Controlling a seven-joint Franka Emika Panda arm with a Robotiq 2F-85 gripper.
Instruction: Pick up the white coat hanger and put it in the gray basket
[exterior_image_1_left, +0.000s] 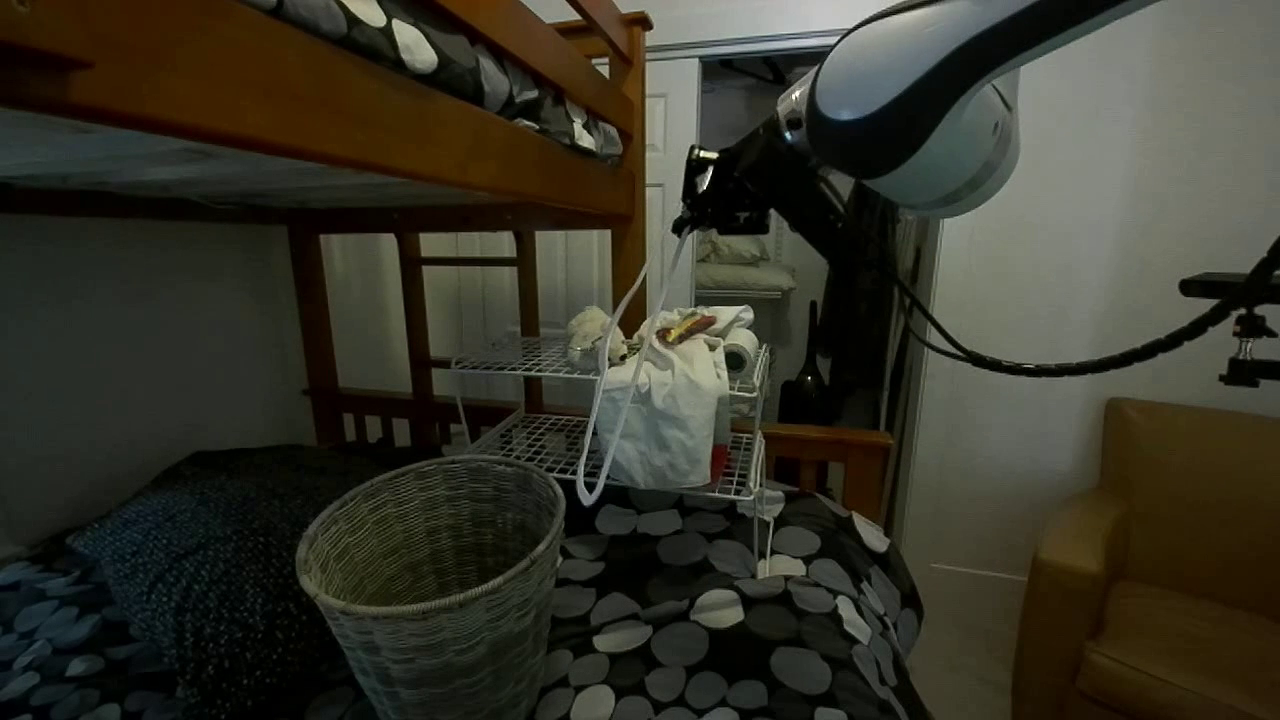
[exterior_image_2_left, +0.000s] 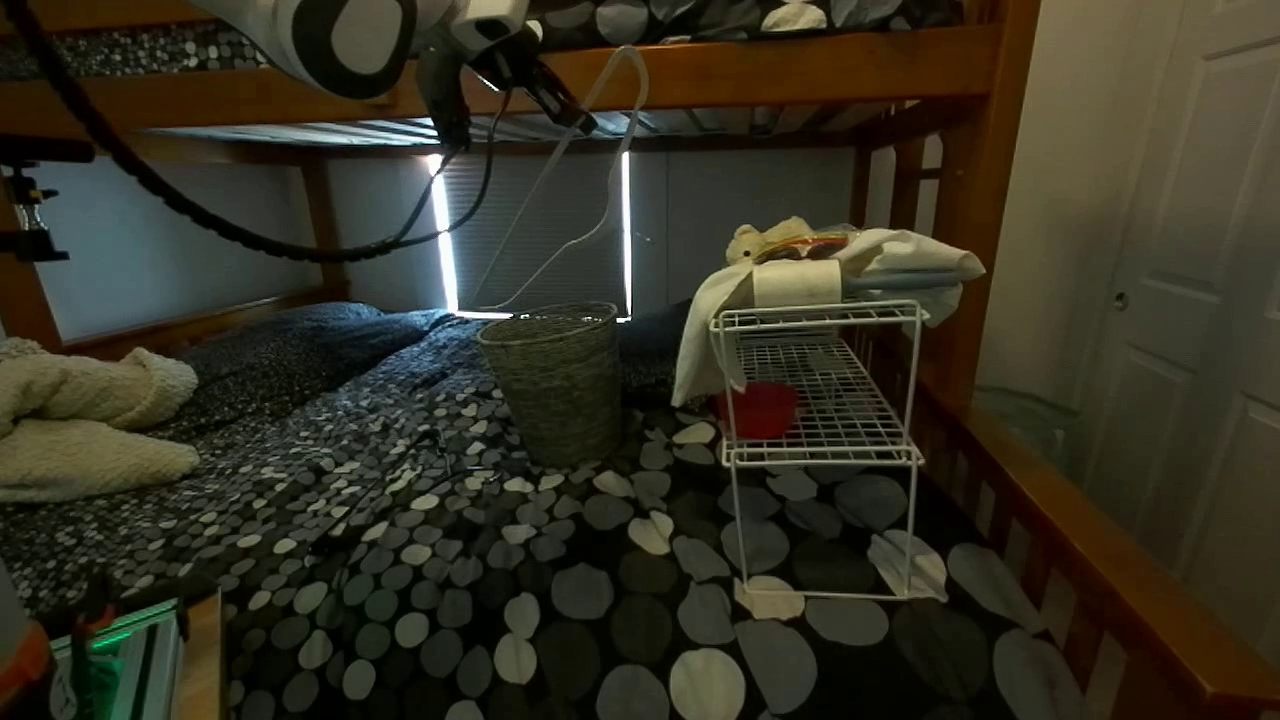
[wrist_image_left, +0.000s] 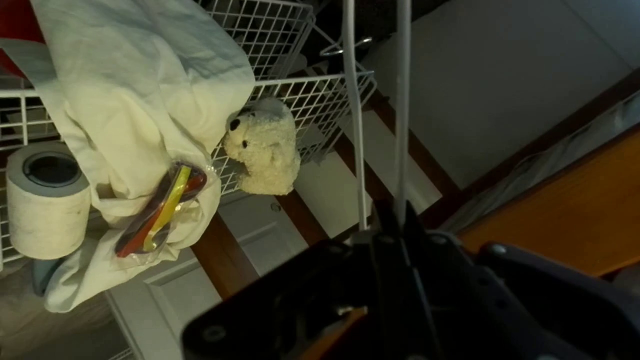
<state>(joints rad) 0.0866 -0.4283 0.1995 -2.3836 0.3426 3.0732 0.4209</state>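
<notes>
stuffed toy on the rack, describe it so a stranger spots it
On the lower bunk stands a white wire rack. The stuffed toy sits on its top shelf beside the white cloth; unlike the cloth or roll, it is fuzzy, with dark eyes and nose.

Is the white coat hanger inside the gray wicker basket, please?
No, the white coat hanger hangs from the gripper, outside the gray wicker basket.

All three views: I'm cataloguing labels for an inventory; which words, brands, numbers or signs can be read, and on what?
None: no text can be read in any view.
On the white coat hanger and gray basket, no lettering shows.
On the clear packet in the wrist view, any print is too blurred.
On the white roll, no print shows.
</notes>
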